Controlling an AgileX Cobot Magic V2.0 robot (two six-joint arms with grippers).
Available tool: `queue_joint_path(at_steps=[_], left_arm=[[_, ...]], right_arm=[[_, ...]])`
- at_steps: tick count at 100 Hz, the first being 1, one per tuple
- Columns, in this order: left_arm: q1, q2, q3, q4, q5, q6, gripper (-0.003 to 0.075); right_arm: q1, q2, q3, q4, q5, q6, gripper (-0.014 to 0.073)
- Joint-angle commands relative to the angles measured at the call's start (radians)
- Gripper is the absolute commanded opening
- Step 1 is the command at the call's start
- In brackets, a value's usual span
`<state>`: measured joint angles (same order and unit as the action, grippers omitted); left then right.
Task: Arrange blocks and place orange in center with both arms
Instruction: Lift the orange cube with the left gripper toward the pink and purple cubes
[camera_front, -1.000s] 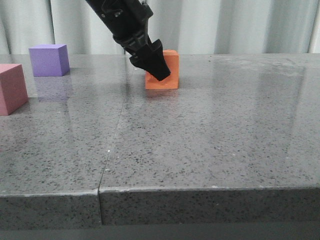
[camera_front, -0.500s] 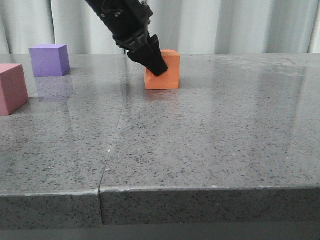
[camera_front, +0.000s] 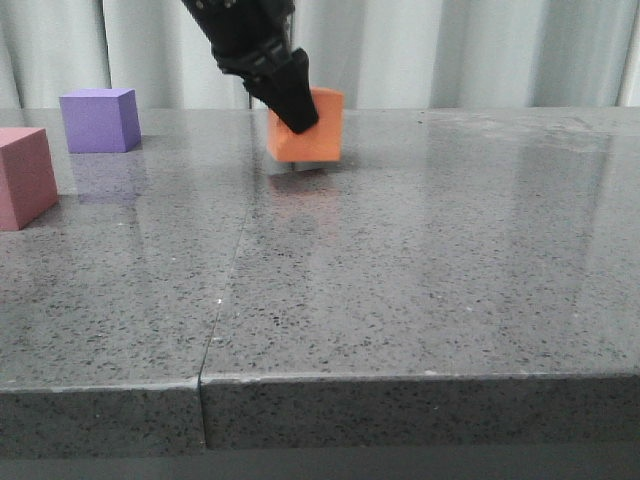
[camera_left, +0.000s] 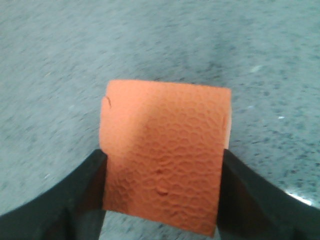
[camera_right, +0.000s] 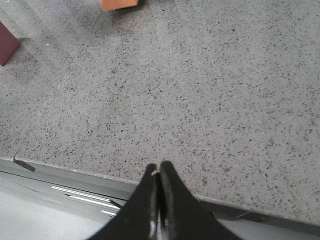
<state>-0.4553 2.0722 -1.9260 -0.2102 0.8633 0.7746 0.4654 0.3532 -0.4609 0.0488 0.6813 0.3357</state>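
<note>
Currently: left claw (camera_front: 297, 110) clamped on orange cube (camera_front: 310, 135), held just above bench (camera_front: 400, 280). Right claw (camera_right: 159, 172) closed, empty. Purple cube (camera_front: 98, 119), pink cube (camera_front: 22, 176) far left.

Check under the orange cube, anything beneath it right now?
Only bare grey table. The orange cube hangs just clear of it, clamped in the left end effector, with its shadow below. The left wrist view shows only the cube's top face, hiding the table beneath it.

Three cubes: orange cube (camera_front: 312, 132), purple cube (camera_front: 98, 120), pink cube (camera_front: 24, 176).
</note>
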Motion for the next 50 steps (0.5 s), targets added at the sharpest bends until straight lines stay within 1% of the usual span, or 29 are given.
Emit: queue_joint_path(at_steps=[1, 11, 19, 38, 50], left_arm=[[-0.005, -0.082, -0.068, 0.066, -0.009, -0.150, 0.0189], [-0.003, -0.114, -0.080, 0.133, 0.017, -0.281, 0.0189], [0.003, -0.140, -0.080, 0.183, 0.039, -0.421, 0.0189], [0.040, -0.179, -0.080, 0.193, 0.154, -0.563, 0.0189], [0.071, -0.202, -0.080, 0.268, 0.216, -0.707, 0.0189]], right_arm=[[0.000, 0.007, -0.024, -0.011, -0.065, -0.007, -0.0069], [0.000, 0.007, -0.024, -0.011, -0.065, -0.007, -0.0069], [0.000, 0.007, -0.024, -0.011, -0.065, -0.007, -0.0069], [0.000, 0.007, -0.024, -0.011, -0.065, -0.007, -0.0069], [0.000, 0.007, -0.024, -0.011, -0.065, -0.007, -0.0069]])
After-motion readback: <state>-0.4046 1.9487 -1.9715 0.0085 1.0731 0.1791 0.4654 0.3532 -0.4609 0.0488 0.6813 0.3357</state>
